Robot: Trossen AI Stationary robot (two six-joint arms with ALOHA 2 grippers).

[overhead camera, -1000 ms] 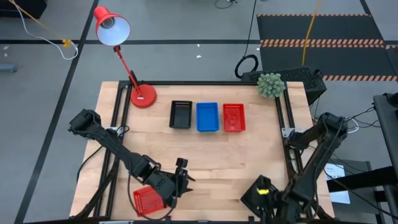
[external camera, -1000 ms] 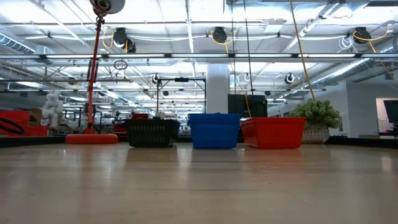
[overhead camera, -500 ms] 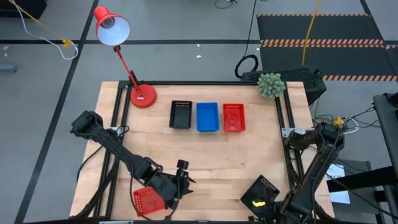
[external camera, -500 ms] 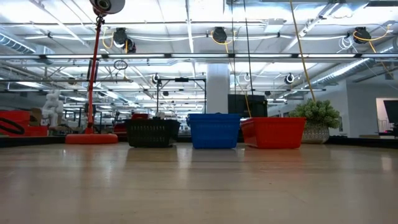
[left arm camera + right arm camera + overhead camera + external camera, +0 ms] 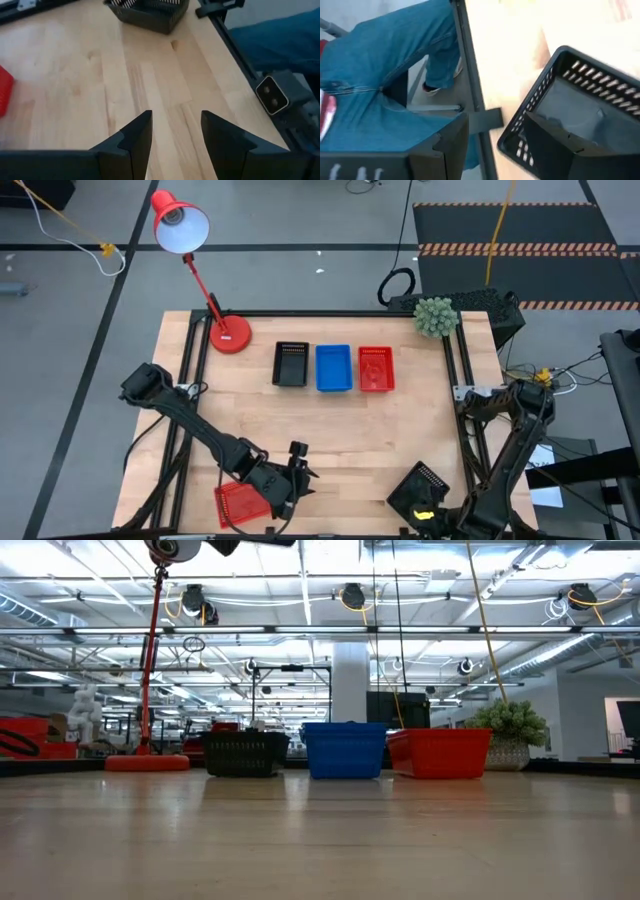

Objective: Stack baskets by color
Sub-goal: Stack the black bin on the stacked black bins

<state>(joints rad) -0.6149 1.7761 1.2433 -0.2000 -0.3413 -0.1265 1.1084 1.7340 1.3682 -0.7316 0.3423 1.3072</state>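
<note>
Three baskets stand in a row at the table's far middle: black [image 5: 291, 364], blue [image 5: 333, 368], red [image 5: 376, 368]. In the low view the blue [image 5: 344, 749] and red [image 5: 440, 752] stand taller than the black [image 5: 246, 753]. A single red basket [image 5: 238, 504] lies flat at the near left, partly under my left arm. My left gripper [image 5: 302, 464] is open just right of it, with bare wood between its fingers [image 5: 175, 117]. A black basket [image 5: 413, 488] lies at the near right. My right gripper [image 5: 492, 122] is open over its wall. My right gripper comes down slanting onto the black basket's perforated side wall [image 5: 520, 127], one finger [image 5: 560, 142] over the inside and one [image 5: 442, 145] outside. I cannot tell whether either finger touches the wall. The basket lies on the table.
A red desk lamp has its round base [image 5: 231, 334] at the far left, and a potted plant [image 5: 435, 316] stands at the far right corner. A person in blue jeans [image 5: 390, 80] sits just beyond the table's near edge. Bare wood lies between the far row and the near baskets.
My right gripper has gone toward the table's near edge over the black basket, sinking a little and rolling. My left gripper has sunk slightly toward the near right. Neither basket at the near edge has moved.
</note>
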